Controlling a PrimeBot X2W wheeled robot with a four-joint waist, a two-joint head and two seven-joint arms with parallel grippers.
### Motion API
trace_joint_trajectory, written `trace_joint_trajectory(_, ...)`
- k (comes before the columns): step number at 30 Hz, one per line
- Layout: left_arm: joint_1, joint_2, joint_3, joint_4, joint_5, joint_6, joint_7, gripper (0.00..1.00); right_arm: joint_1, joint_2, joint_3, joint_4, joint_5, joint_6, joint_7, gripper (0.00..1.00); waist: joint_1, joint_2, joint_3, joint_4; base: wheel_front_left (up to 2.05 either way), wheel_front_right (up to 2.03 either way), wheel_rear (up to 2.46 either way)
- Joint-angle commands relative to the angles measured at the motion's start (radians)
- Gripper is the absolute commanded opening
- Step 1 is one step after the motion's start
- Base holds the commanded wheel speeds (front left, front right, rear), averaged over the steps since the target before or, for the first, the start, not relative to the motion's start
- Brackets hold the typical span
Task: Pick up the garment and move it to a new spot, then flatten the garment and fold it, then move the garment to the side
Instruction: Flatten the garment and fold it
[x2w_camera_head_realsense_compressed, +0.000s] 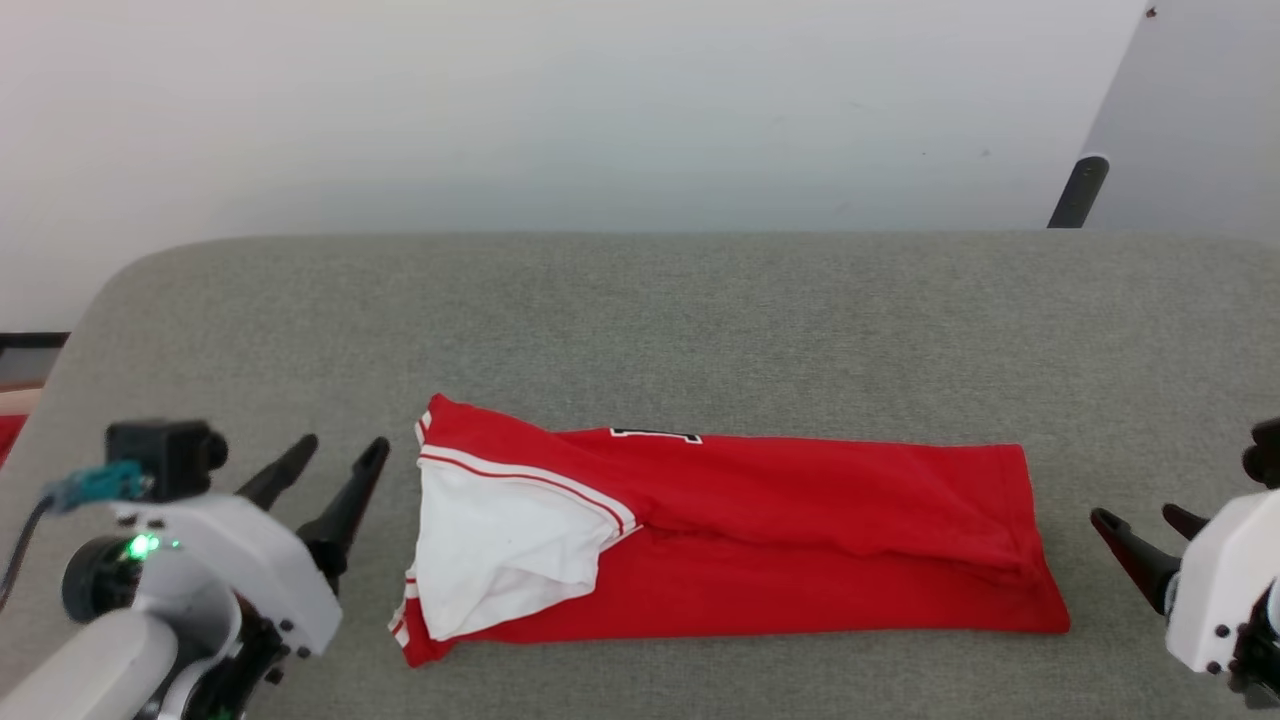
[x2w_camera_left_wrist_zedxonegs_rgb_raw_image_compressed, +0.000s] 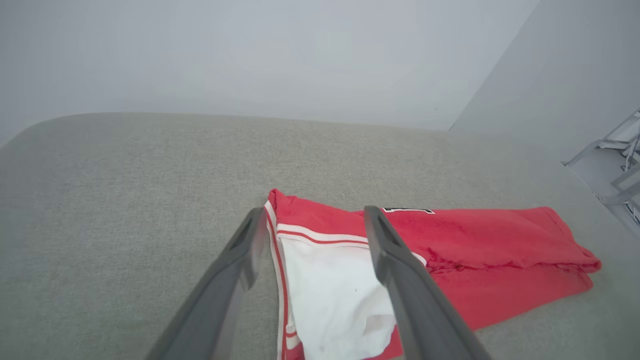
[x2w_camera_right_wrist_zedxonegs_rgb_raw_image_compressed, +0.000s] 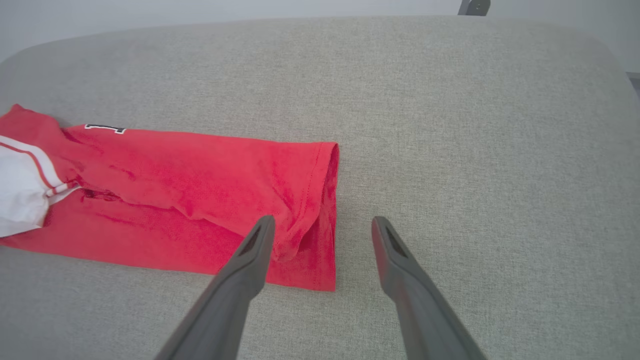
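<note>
My left claw (x2w_camera_head_realsense_compressed: 342, 443) stands spread and empty, its tips just off the left end of the garment (x2w_camera_head_realsense_compressed: 780, 520). My right claw (x2w_camera_head_realsense_compressed: 1136, 515) is spread and empty too, just beyond the hem end. The garment lies folded into a long band across the middle of the grey padded surface (x2w_camera_head_realsense_compressed: 700, 310), with its long edges running left to right and a white sleeve (x2w_camera_head_realsense_compressed: 490, 550) lapped over the left end. Behind it a broad stretch of bare fabric runs to the rounded far edge, and a narrower strip lies in front. There is room past both ends. The near edge of the surface is cut off at the bottom of my head view, and most of my right wrist is cut off at the side. Of the chest mark (x2w_camera_head_realsense_compressed: 655, 434) only a thin black-white sliver shows at the fold. From my wrist views I cannot tell whether my fingers touch the cloth they cross. A dark pole (x2w_camera_head_realsense_compressed: 1078, 192) stands past the far right edge; I cannot tell what it belongs to.
</note>
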Motion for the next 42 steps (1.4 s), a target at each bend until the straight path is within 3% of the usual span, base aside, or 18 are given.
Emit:
trace_joint_trajectory(1, 0.024, -0.002, 0.010, 0.002, 0.009, -0.006, -0.033, 1.00, 0.013, 0.001, -0.013, 0.005, -0.008, -0.001, -0.003, 1.00, 0.0000, 0.0000, 0.002, 0.006, 0.00, 0.00, 0.00)
trace_joint_trajectory(7, 0.113, -0.009, 0.053, 0.026, 0.053, -0.017, -0.234, 1.00, 0.017, 0.016, -0.060, 0.034, -0.022, -0.001, 0.013, 1.00, 0.0000, 0.0000, 0.018, 0.029, 0.00, 0.00, 0.00)
trace_joint_trajectory(11, 0.163, -0.035, 0.092, 0.052, 0.070, -0.026, -0.297, 1.00, -0.001, 0.030, -0.082, 0.059, -0.026, -0.001, 0.034, 1.00, 0.0000, 0.0000, 0.035, 0.051, 0.00, 0.00, 0.00)
trace_joint_trajectory(17, 0.228, -0.120, 0.194, 0.093, 0.109, -0.057, -0.314, 1.00, -0.036, 0.041, -0.102, 0.106, -0.041, -0.001, 0.069, 1.00, 0.0000, 0.0000, 0.064, 0.085, 0.00, 0.00, 0.00)
trace_joint_trajectory(24, 0.286, -0.242, 0.324, 0.127, 0.190, -0.130, -0.315, 1.00, -0.093, 0.036, -0.118, 0.179, -0.073, -0.001, 0.128, 1.00, 0.0000, 0.0000, 0.108, 0.124, 0.00, 0.00, 0.00)
trace_joint_trajectory(34, 0.269, -0.356, 0.402, 0.178, 0.275, -0.222, -0.314, 1.00, -0.189, 0.036, -0.110, 0.321, -0.096, -0.001, 0.181, 1.00, 0.0000, 0.0000, 0.174, 0.175, 0.00, 0.00, 0.00)
trace_joint_trajectory(42, 0.252, -0.422, 0.441, 0.211, 0.307, -0.269, -0.314, 1.00, -0.214, 0.038, -0.070, 0.436, -0.104, -0.001, 0.247, 1.00, 0.0000, 0.0000, 0.198, 0.192, 0.00, 0.00, 0.00)
